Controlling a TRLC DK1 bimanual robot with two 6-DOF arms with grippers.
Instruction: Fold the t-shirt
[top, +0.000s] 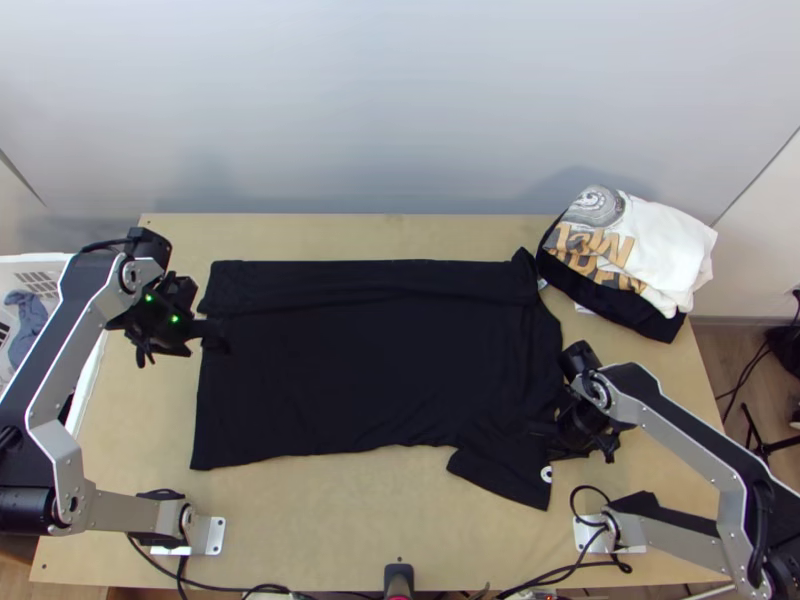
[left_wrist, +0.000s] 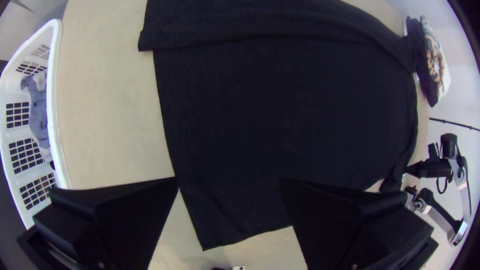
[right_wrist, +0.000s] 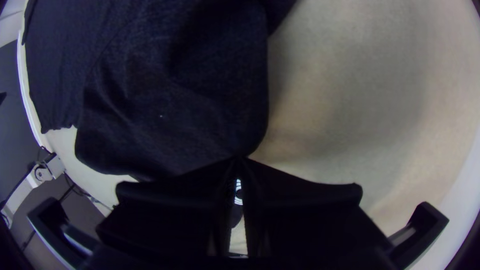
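Near to far. Near edge of the worktop (top: 320, 550): cables (top: 215, 585) and a dark upright device (top: 398, 575) mid-edge, with the arm base plates (top: 215, 535) either side.

Next, at the right: the shirt's near sleeve (top: 505, 470) sticks out toward the near edge, pale round logo (top: 546, 474) by its hem. Right end effector (top: 556, 438) is down at the outer side of that sleeve, fingers closed, tips together on the cloth. So it has a pinch of sleeve, and the rest of the t-shirt (top: 380, 370) lies to its left and beyond it.

Body of the shirt is spread across the middle of the worktop, bottom hem toward the left arm, shoulder end toward the right arm. Left end effector (top: 182, 340) is at the hem end, fingers wide apart, nothing held. In its wrist view the hem edge runs between the fingers: one finger over bare worktop, the other over cloth. Neither touches.

White basket (left_wrist: 56, 110) stands off the worktop's left side, blue-grey cloth (left_wrist: 37, 112) inside.

Far side of the shirt: a long band folded over, running the length of the body. Farthest, back right: stack of clothes (top: 670, 250), white and printed on top, black below, just beside the shirt's far shoulder corner.
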